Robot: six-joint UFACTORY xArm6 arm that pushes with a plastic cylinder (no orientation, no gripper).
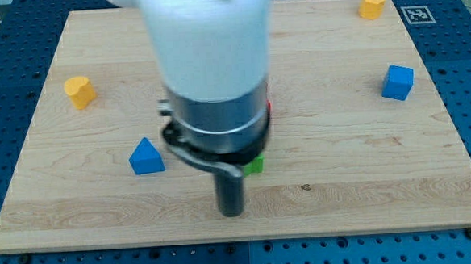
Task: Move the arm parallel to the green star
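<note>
So the green block [255, 165] is mostly buried under your arm [212, 68]: you only get a small green sliver poking out just to the view's right of the rod, so you can't tell its shape. Your tip [232, 213] sits just below and a touch left of that green bit, very near it; whether they touch, can't tell. It's a bare rod, nothing gripped. Off to the green block's left is the blue triangle [145, 157], well apart. A red speck [269, 107] peeks out above it.
</note>
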